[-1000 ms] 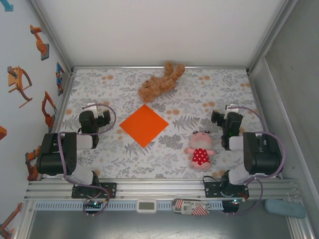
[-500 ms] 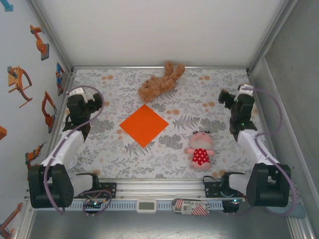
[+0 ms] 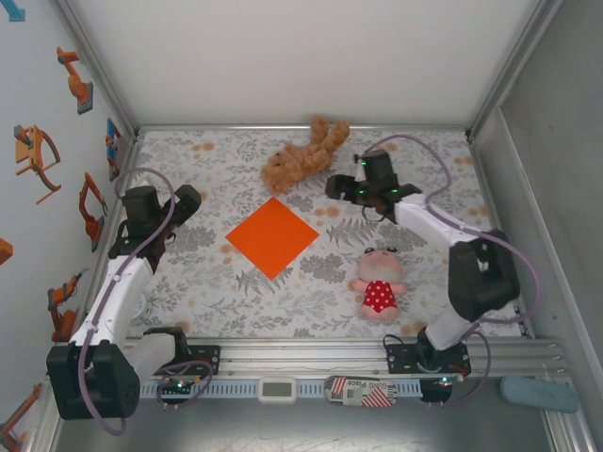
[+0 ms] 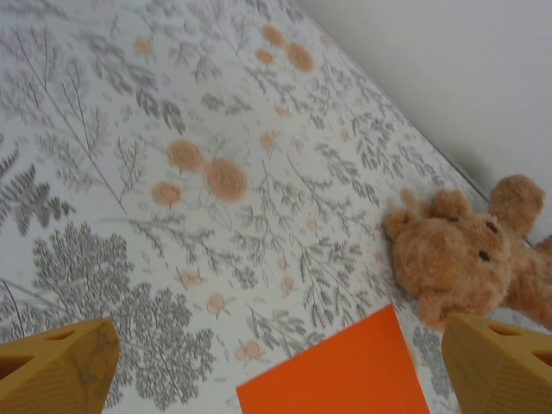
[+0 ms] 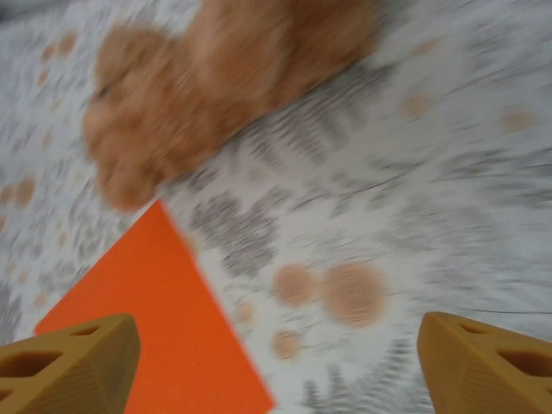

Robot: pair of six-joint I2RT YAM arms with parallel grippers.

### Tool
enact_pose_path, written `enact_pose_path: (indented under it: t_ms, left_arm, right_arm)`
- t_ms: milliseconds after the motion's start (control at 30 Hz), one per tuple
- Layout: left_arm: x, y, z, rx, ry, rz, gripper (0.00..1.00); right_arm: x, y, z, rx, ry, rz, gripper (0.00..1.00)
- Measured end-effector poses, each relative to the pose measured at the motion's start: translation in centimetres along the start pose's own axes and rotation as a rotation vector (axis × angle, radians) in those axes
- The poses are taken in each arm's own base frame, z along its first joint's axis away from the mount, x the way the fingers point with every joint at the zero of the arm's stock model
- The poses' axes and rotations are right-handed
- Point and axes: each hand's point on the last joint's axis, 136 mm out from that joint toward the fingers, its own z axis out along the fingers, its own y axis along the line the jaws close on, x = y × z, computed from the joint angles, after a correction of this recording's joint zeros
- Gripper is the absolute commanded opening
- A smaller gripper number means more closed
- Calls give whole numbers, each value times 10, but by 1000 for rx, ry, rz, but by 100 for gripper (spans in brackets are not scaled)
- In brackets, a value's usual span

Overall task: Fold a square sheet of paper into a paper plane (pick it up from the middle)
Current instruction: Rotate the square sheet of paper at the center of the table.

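Observation:
The square sheet of paper (image 3: 271, 236) is bright orange and lies flat on the floral table, turned like a diamond. My left gripper (image 3: 181, 201) hovers to its left, open, with nothing between its tan fingers (image 4: 56, 369). In the left wrist view the sheet's near corner (image 4: 345, 373) lies ahead between the fingers. My right gripper (image 3: 341, 186) hangs up and to the right of the sheet, beside the bear, also open and empty. In the blurred right wrist view the sheet (image 5: 147, 310) lies by the left finger (image 5: 73, 362).
A brown plush bear (image 3: 303, 156) lies just beyond the sheet's far corner, also in the left wrist view (image 4: 466, 254). A pink doll in a red dress (image 3: 379, 284) lies to the sheet's right. Walls enclose the table on the left, back and right.
Both arms have unfolded from their bases. The right gripper has swung left across the table to beside the bear. The left gripper has mainly risen higher above the table. The sheet has not moved.

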Motion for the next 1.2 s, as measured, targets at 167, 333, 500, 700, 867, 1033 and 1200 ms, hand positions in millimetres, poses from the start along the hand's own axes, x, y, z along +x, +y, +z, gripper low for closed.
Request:
enact_pose_path:
  t_ms: [167, 333, 500, 700, 867, 1033, 1200]
  left_arm:
    - [19, 5, 3, 14, 61, -43, 96]
    - [30, 7, 5, 23, 100, -71, 96]
    - [38, 6, 11, 25, 135, -89, 96]
    - [50, 5, 21, 27, 187, -95, 96]
    - [58, 4, 25, 23, 212, -94, 96]
    - [65, 3, 28, 18, 235, -89, 96]
    - [72, 1, 31, 14, 257, -84, 96]
  right_arm:
    - [39, 67, 52, -104, 148, -72, 72]
    - [68, 107, 91, -151, 246, -115, 69]
    - [79, 121, 122, -154, 289, -121, 67]
    - [87, 115, 150, -125, 327, -105, 67]
    - [91, 109, 155, -102, 338, -103, 67]
    - [93, 96, 147, -56, 311, -106, 67]
    - [107, 56, 112, 81, 260, -48, 67]
